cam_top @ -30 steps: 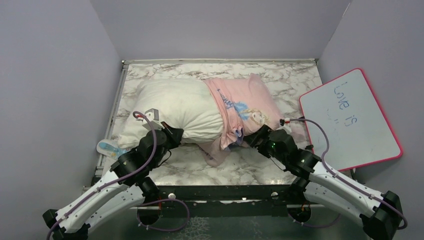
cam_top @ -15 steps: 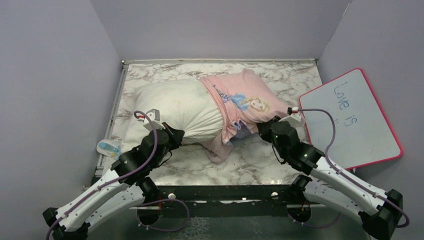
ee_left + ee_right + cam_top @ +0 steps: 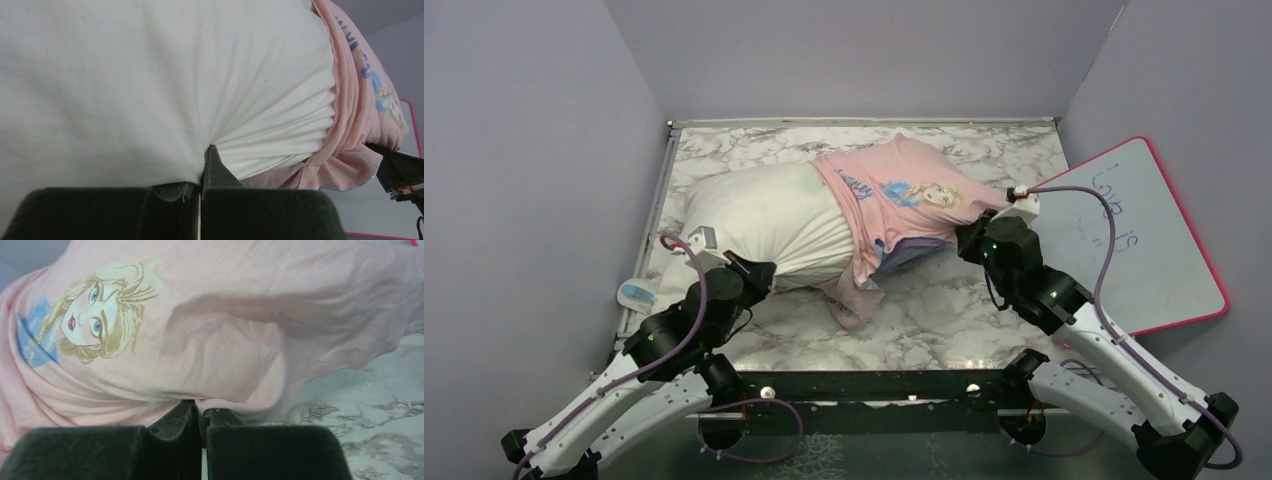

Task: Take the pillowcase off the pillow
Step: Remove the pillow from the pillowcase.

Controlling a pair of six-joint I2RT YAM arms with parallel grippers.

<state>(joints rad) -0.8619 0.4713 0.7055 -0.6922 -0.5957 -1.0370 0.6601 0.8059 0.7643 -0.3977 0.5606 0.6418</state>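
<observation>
Pillow (image 3: 125, 75), plump and white, tight between left fingers (image 3: 217, 175); pillowcase (image 3: 225, 330), thin and pink, tight between right fingers (image 3: 177, 417).

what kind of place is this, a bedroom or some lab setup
Most likely a robot test cell, not a bedroom: plain lavender walls box in a marble-patterned tabletop, two white-and-black robot arms are bolted at its near edge, and a pink-framed whiteboard sits at the right.
</observation>
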